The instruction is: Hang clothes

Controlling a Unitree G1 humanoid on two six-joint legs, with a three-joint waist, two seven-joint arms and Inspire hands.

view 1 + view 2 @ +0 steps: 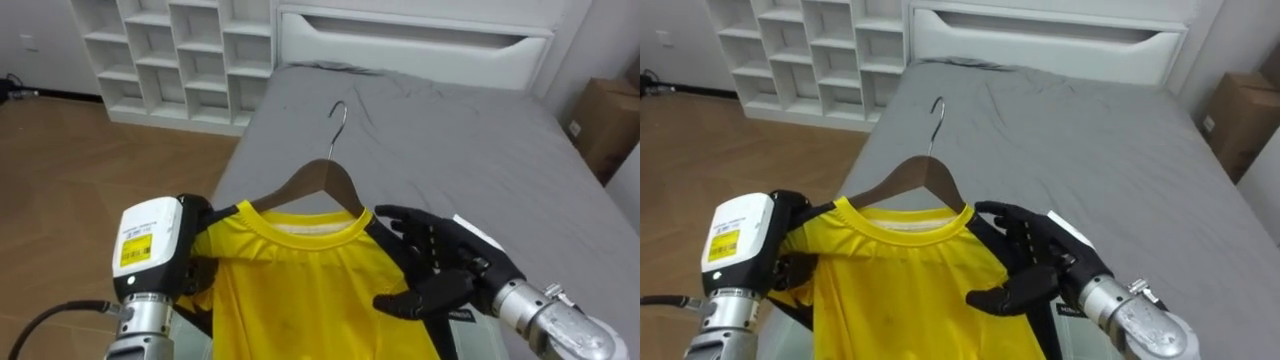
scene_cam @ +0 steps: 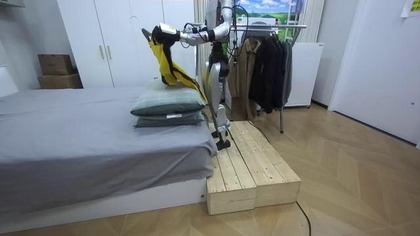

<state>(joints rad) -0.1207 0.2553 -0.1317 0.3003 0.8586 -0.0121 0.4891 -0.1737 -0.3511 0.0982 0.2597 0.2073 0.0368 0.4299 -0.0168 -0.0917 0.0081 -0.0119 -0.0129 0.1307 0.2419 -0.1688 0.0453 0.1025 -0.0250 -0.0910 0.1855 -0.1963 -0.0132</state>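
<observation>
The yellow shirt (image 1: 300, 290) hangs on a wooden hanger (image 1: 325, 178), held between the two sets of fingers above the grey bed (image 1: 450, 130). The left hand (image 1: 198, 240) has its fingers clamped on one shoulder of the shirt, with the collar just beside them. The right hand (image 1: 440, 262) lays its fingers apart and nearly straight against the other shoulder, thumb jutting out below. The hanger's hook rises beyond the fingers, midway between them. In the room view, stacked pillows (image 2: 167, 105) lie beneath the fingers

One yellow shirt (image 1: 300, 290), one wooden hanger (image 1: 325, 178), two robot hands (image 1: 197, 262) (image 1: 432, 262), two stacked pillows (image 2: 167, 106), one bed (image 1: 450, 130), one clothes rack (image 2: 292, 26)
</observation>
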